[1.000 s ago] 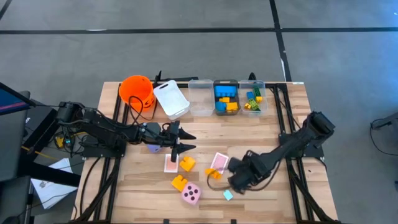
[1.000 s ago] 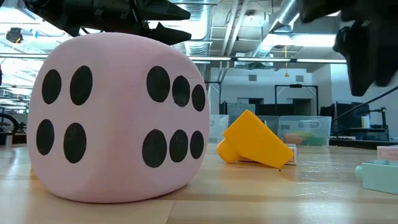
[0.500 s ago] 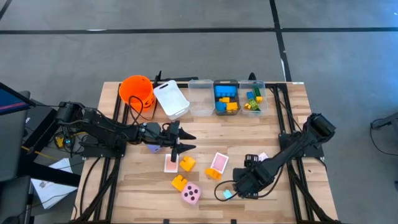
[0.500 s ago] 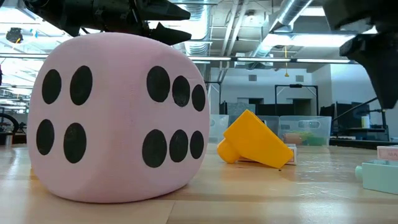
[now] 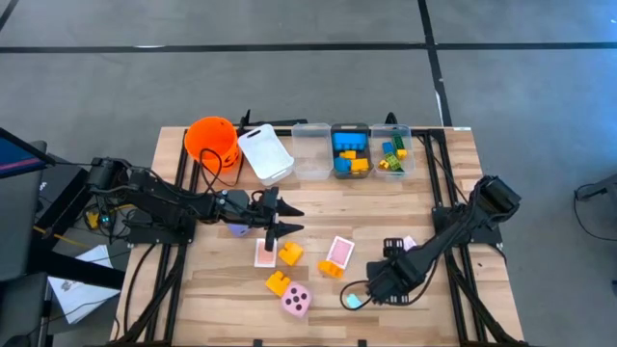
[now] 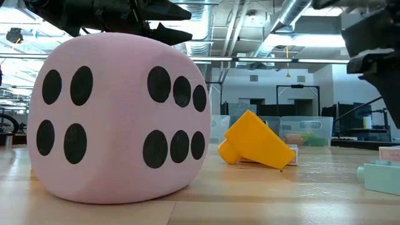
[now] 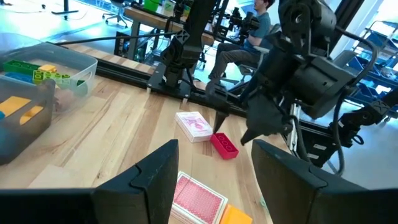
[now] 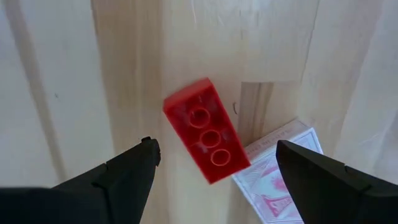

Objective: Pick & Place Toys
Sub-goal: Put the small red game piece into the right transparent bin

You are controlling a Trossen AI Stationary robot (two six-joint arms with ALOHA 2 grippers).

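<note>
A red brick [image 8: 205, 130] lies hollow side up on the table beside a pink-backed card [image 8: 280, 180]. My right gripper [image 8: 216, 149] points down over the brick, open, one finger on either side and clear of it. In the left wrist view it [image 7: 233, 127] hangs just above the brick [image 7: 224, 146]. In the high view the arm hides the brick. My left gripper [image 5: 281, 218] hovers open near the table's middle, above a purple die [image 5: 236, 229]. Orange bricks [image 5: 290, 253], a pink die [image 5: 297, 301], a light-blue brick [image 5: 354, 301] and cards [image 5: 339, 252] lie on the table.
At the far edge stand an orange bucket [image 5: 212, 140], a white bin [image 5: 265, 154] and clear bins [image 5: 350, 154], two of them with bricks inside. In the low view the pink die [image 6: 119, 119] fills the left half. A person sits beyond the table [image 7: 258, 25].
My right gripper has come down and shifted a little toward the table's right edge, rolling about its own axis as it went; it has stayed open. The toys on the table lie where they were.
</note>
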